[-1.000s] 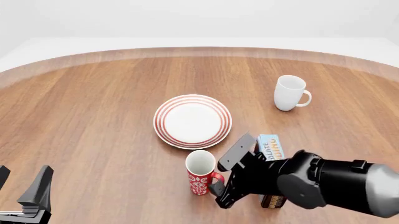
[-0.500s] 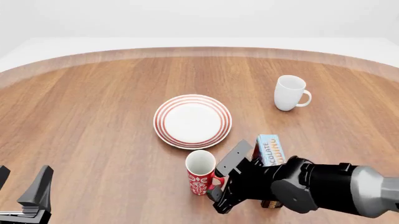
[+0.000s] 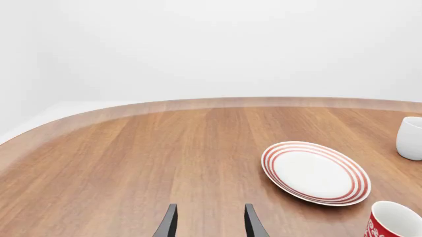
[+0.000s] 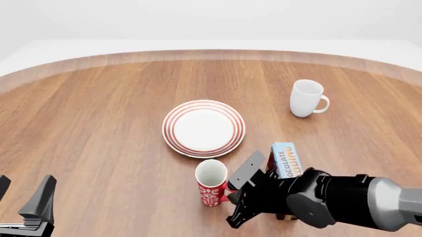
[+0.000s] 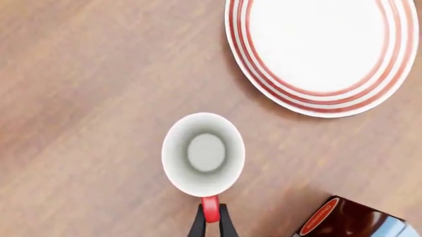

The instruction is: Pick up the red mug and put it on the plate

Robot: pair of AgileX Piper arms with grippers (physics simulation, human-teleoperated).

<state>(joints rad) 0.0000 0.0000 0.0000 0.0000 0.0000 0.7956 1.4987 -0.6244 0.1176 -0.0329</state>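
Right gripper (image 5: 210,224) is pinched shut on the red loop handle of the red mug (image 4: 212,182); in the right wrist view the two dark fingers sit tight on either side of the handle with no gap showing. A second ago the gripper was just beside the handle with its fingers spread; since then the arm has slid in toward the mug and dropped slightly, and the fingers have closed on the handle. The mug itself has barely shifted, maybe a hair to the left. It stands upright on the wooden table (image 4: 99,123), white inside visible from above, just in front of the plate (image 4: 203,128) on the arms' side and not on it. Mug rim and plate rim are close but apart in the wrist view.

Plate lies flat near the table's middle, same spot as before. White mug (image 4: 307,98) stands well to the right and farther back, unchanged. A blue box (image 4: 285,159) stands just right of the gripper, behind the arm's wrist, partly hidden. A dark brown package (image 5: 343,222) lies beside the red mug in the right wrist view.

Left gripper (image 3: 207,224) hangs low at the near left table edge, fingers parted, holding nothing, same pose as earlier.
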